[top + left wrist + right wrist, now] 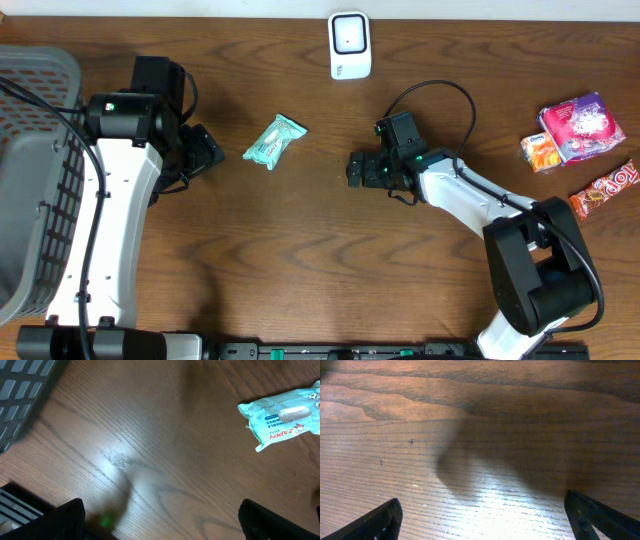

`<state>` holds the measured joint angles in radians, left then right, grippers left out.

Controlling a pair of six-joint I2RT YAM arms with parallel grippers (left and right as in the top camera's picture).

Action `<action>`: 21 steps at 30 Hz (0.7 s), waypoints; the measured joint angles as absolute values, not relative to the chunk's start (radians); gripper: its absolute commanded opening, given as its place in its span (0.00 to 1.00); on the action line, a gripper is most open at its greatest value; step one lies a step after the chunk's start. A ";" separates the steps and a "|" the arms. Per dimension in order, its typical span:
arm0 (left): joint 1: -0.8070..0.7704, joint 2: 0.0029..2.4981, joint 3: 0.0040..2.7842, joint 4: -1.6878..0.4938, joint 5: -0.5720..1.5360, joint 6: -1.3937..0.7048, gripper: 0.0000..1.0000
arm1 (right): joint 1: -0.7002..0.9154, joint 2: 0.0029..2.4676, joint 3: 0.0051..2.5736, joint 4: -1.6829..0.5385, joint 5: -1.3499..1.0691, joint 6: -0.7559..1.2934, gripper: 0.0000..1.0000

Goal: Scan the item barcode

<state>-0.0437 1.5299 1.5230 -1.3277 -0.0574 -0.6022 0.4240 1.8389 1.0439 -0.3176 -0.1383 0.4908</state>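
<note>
Wooden table [300, 260]: dark brown grain, bare between the two arms.
Task item: a teal wipes packet [274, 141] lay flat and slightly tilted, left of centre and toward the far side. It was just right of the left gripper and well left of the right one, and nothing touched it. The left wrist view showed it at the right edge of the frame, printed face up. No barcode could be made out.
Scanner: a white scanner [350, 45] stood at the far edge near the centre, well apart from the packet, window facing up.
Left gripper [212, 150]: released, jaws spread wide and empty, aimed toward the packet, near it but apart.
Right gripper [353, 168]: released as well, jaws wide, holding nothing. Its own camera showed only bare wood below.
Other goods: a pink snack bag [582, 125], an orange pack [540, 152] and a red candy bar [605, 188] sat together at the right edge. A grey basket [35, 180] stood at the left edge.
Step in hand: most likely the approach before the pick, with the item not yet grasped or lifted.
Next move: the left gripper probably needed to reach right, straddle the packet across its narrow width and close. The soft wrapper would likely crumple, so a low, centred grip looked wise. The barcode side then had to be turned toward the scanner window.
</note>
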 measured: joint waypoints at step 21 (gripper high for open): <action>-0.044 1.530 1.523 -1.327 -0.058 -0.602 0.98 | 0.424 1.839 1.032 0.007 -0.403 0.911 0.97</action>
